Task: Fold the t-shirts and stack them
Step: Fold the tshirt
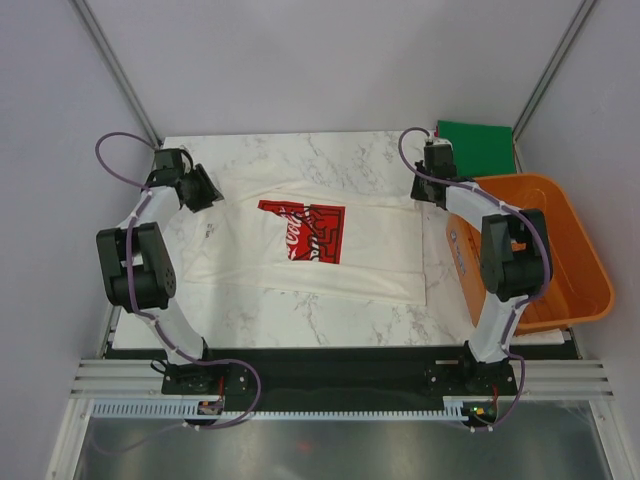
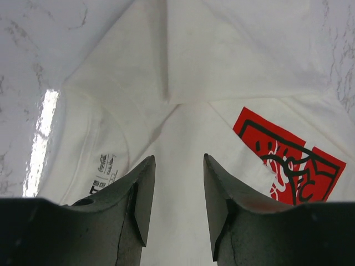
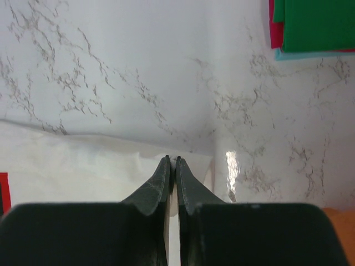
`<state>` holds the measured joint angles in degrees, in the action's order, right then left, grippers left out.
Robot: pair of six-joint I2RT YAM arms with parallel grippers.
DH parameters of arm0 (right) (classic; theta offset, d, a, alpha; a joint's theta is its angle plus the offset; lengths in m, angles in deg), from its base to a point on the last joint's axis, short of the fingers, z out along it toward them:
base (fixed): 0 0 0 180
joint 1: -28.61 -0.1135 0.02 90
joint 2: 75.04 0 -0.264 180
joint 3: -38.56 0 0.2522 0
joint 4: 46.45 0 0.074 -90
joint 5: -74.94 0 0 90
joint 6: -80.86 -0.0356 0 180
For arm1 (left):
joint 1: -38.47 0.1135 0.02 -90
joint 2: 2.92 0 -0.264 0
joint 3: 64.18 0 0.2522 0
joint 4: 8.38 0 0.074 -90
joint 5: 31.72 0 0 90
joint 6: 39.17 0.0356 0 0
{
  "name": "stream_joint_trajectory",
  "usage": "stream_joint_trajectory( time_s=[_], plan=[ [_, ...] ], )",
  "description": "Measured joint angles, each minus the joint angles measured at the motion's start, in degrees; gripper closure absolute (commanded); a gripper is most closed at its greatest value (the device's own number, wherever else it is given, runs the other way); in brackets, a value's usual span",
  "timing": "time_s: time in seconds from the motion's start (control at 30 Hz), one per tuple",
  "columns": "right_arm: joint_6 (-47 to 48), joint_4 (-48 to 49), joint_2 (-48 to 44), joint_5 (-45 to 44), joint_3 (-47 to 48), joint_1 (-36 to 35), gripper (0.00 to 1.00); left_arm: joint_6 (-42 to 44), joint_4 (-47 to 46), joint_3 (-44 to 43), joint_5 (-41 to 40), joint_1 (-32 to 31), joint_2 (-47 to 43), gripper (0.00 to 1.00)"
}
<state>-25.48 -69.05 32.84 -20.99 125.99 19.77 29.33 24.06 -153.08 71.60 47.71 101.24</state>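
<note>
Left hand (image 2: 177,158) has its fingers apart with nothing between them, hanging right over the white t-shirt (image 1: 340,265), which lies flat on the marble tabletop (image 1: 300,150). The neck label (image 2: 102,172) is just to that hand's left and the red print (image 2: 288,160) just to its right. Right hand (image 3: 173,159) is pinched together at the tee's edge with only a white sliver in the gap, can't tell if cloth is actually caught. The folded green t-shirt (image 3: 316,25) sits ahead of that hand and off to its right, well apart, and the orange basket (image 1: 560,250) is on its right side too
</note>
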Motion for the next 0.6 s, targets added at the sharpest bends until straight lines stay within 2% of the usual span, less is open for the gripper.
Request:
stream_joint_trajectory(
  time_s=[0.17,0.3,0.6],
  plan=[
    [-1.11,-2.49,5.66,-1.90,8.79,0.02,1.00,-0.57,2.25,1.95,-1.20,0.02,-0.66,0.52],
    [-1.53,-3.69,9.46,-2.71,14.88,0.02,1.00,-0.52,2.49,-1.44,0.26,0.00,2.62,0.48],
    [-2.60,-4.96,11.13,-2.80,17.05,0.02,1.00,-0.22,2.14,-11.80,3.80,-0.11,12.02,0.46]
  ],
)
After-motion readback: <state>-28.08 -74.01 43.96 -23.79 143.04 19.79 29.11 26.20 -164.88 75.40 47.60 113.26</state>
